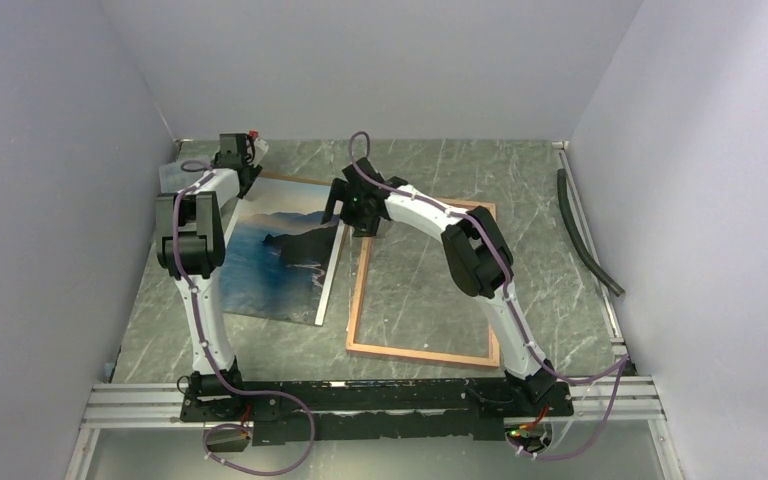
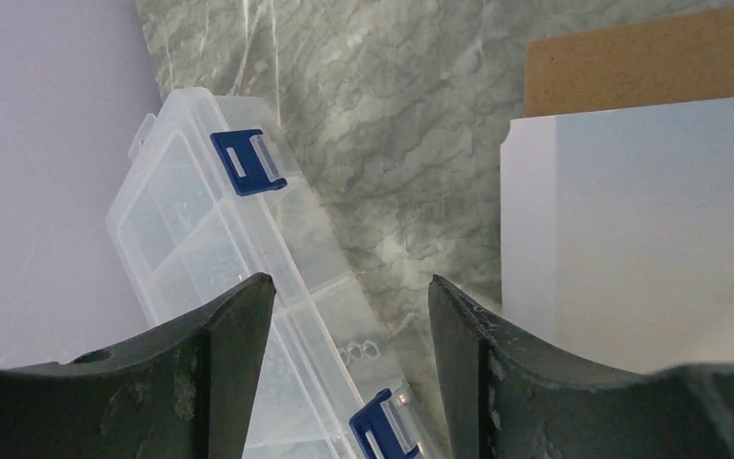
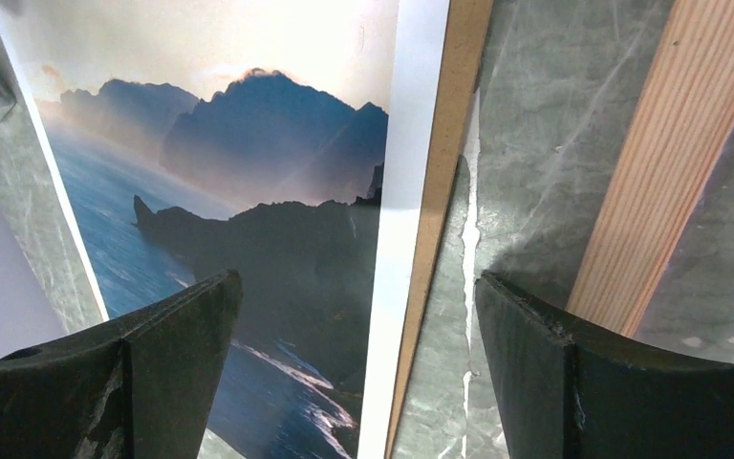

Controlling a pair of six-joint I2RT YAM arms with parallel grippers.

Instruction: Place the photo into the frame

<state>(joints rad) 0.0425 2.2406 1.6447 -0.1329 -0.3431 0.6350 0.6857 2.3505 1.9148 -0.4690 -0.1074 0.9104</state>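
Photo, one, lies at nine o'clock of the one frame; left pincer and right pincer both gape, released.

We can read no lettering, number, brand or sign in any view. The glossy rectangular photo of dark mountains and blue water bears only its picture. The clear plastic compartment box with blue clasps beside the photo's far left corner and the tan wood-railed frame to its right show no markings.
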